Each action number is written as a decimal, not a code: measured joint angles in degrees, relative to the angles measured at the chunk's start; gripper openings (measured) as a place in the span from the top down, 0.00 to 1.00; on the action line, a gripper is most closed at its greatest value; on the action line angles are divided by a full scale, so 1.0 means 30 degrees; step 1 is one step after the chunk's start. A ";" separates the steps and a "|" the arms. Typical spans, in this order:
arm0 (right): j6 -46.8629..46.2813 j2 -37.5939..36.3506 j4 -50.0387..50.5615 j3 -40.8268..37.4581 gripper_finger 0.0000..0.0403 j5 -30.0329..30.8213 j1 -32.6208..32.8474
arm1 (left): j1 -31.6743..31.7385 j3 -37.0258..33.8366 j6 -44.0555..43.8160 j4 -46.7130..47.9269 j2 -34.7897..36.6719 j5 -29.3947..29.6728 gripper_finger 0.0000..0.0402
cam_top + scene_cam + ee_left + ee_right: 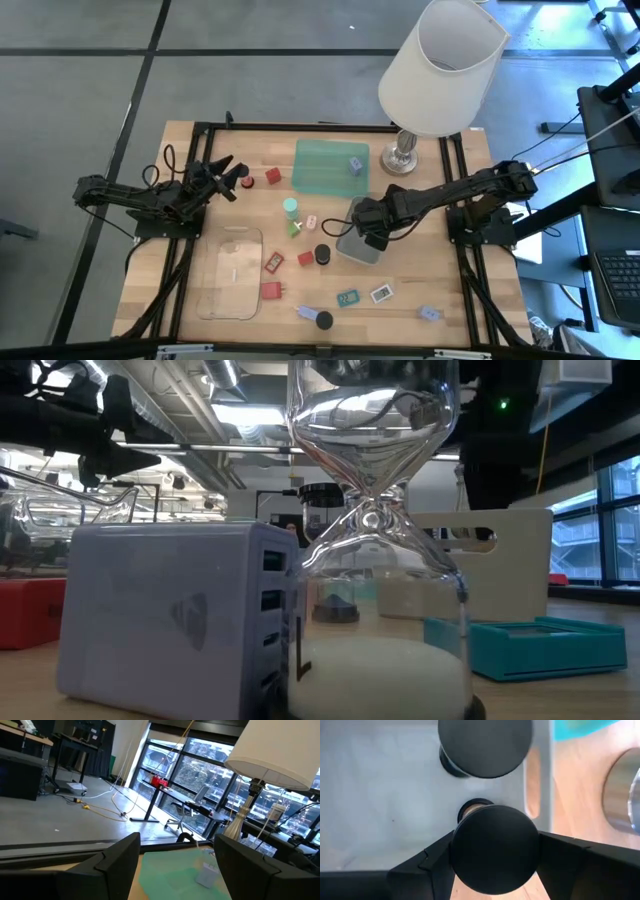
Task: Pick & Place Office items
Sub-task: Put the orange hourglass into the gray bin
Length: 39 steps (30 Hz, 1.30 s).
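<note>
My right gripper hangs over the grey tray at the table's right centre, shut on a black round-capped hourglass. A second black-capped hourglass stands in the same tray just beyond it. My left gripper waits open at the table's left, nothing between its fingers. Loose on the wood lie red blocks, a teal disc, a black cap, small cards and blue-grey pieces. One blue-grey piece lies on the green tray. My right gripper pinches the hourglass's upper black cap by its round rim, between its two fingers. The fingers come from above, pointing steeply down. The hourglass hangs upright, its lower end over the tray floor. Whether that end touches the floor I cannot tell.
A white-shaded lamp stands at the far right, its base beside the green tray. A clear tray lies near left. At the front edge an hourglass and a pale charger block stand close together.
</note>
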State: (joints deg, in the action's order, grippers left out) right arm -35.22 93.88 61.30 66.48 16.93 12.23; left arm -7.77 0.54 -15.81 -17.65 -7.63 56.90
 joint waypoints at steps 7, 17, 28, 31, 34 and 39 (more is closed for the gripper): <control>-0.0142 -0.0906 -0.0910 0.0007 0.46 0.0087 0.0000 | 0.0000 0.0000 0.0007 0.0000 -0.0001 0.0001 0.37; -0.0177 -0.0909 -0.1379 -0.1155 0.41 0.0130 -0.0007 | 0.0000 0.0006 0.0007 0.0022 -0.0001 0.0001 0.37; -0.0532 -0.0953 -0.1993 -0.1723 0.47 0.0989 -0.0044 | 0.0000 0.0000 0.0002 0.0022 0.0000 0.0001 0.37; -0.0531 -0.0953 -0.2014 -0.1727 0.39 0.1311 -0.0044 | 0.0000 0.0000 0.0007 0.0022 -0.0001 0.0001 0.37; -0.0531 -0.0967 -0.2011 -0.1727 0.32 0.1375 -0.0044 | 0.0000 0.0005 0.0007 0.0022 -0.0001 0.0001 0.37; -0.0473 -0.0982 -0.1605 -0.1584 0.26 0.1018 -0.0044 | 0.0000 0.0000 0.0007 0.0022 -0.0001 0.0002 0.37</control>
State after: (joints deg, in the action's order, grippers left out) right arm -36.64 90.94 56.48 61.73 19.98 12.10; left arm -7.77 0.54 -15.79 -17.58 -7.64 56.91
